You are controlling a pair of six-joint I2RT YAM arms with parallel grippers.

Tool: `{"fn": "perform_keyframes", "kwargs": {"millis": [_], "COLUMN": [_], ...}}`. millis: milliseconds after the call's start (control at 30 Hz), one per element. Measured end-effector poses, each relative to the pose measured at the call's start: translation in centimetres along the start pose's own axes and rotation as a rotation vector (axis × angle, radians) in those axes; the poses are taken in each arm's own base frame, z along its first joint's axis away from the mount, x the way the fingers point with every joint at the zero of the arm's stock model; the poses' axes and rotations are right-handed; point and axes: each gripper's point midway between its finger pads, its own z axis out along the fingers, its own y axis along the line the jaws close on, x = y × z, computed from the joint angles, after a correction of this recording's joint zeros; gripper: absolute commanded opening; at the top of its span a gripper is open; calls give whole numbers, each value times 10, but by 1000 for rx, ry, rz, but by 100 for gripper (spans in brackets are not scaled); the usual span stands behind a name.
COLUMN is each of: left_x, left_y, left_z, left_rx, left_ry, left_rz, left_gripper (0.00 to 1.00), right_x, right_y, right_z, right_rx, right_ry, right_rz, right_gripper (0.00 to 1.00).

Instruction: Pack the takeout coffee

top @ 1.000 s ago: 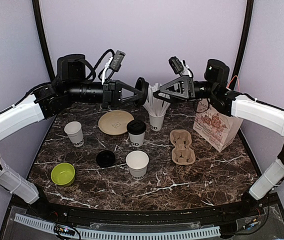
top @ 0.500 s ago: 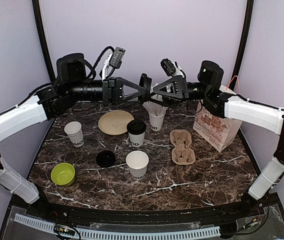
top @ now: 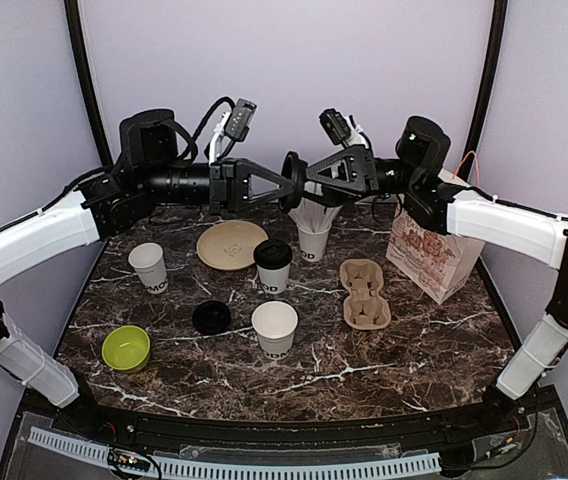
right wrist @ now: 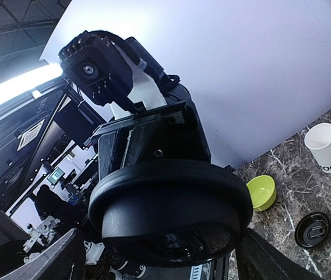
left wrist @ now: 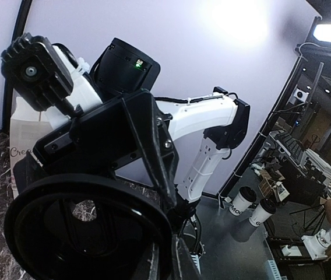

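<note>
A round black lid (top: 290, 178) hangs in the air above the back of the table, and my left gripper (top: 284, 183) is shut on its rim. In the left wrist view the lid (left wrist: 90, 227) fills the lower left, pinched at its edge by my left gripper (left wrist: 171, 259). My right gripper (top: 305, 177) is open and faces it, one finger (right wrist: 60, 259) to each side of the lid (right wrist: 171, 204), apart from it. One takeout coffee (top: 272, 265), white with a black lid, stands mid-table. A second black lid (top: 211, 317) lies on the marble.
Lidless white cups stand at the left (top: 148, 266) and centre front (top: 275, 328). A cup of straws (top: 313, 240), a tan paper plate (top: 231, 244), a pulp cup carrier (top: 365, 293), a printed paper bag (top: 430, 255) and a green bowl (top: 126, 347) are also on the table.
Both arms have come together above the straws. My right gripper moved left until its open fingers flank the lid that my left gripper carries, and its fingers have drawn in slightly.
</note>
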Motion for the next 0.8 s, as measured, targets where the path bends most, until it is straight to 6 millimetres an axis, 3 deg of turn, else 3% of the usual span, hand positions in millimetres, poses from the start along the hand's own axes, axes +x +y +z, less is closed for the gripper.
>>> {"fn": "perform_keyframes", "kwargs": {"millis": [433, 500, 600, 733, 800], "left_x": [5, 5, 6, 18, 26], "left_y": [4, 3, 5, 23, 34], "left_z": [5, 5, 5, 3, -6], "left_rx": [18, 19, 8, -95, -190], "left_ry": [12, 13, 14, 51, 76], "left_rz": [-5, -5, 4, -11, -18], "left_gripper": [11, 17, 37, 55, 59], "right_x": [2, 2, 2, 7, 11], "right_y": [-8, -8, -10, -21, -31], "right_z": [2, 2, 2, -1, -4], "right_rx": [-6, -7, -3, 31, 69], "right_ry": [4, 4, 6, 18, 28], "right_rz": [33, 32, 18, 9, 4], "right_gripper": [67, 66, 64, 64, 65]}}
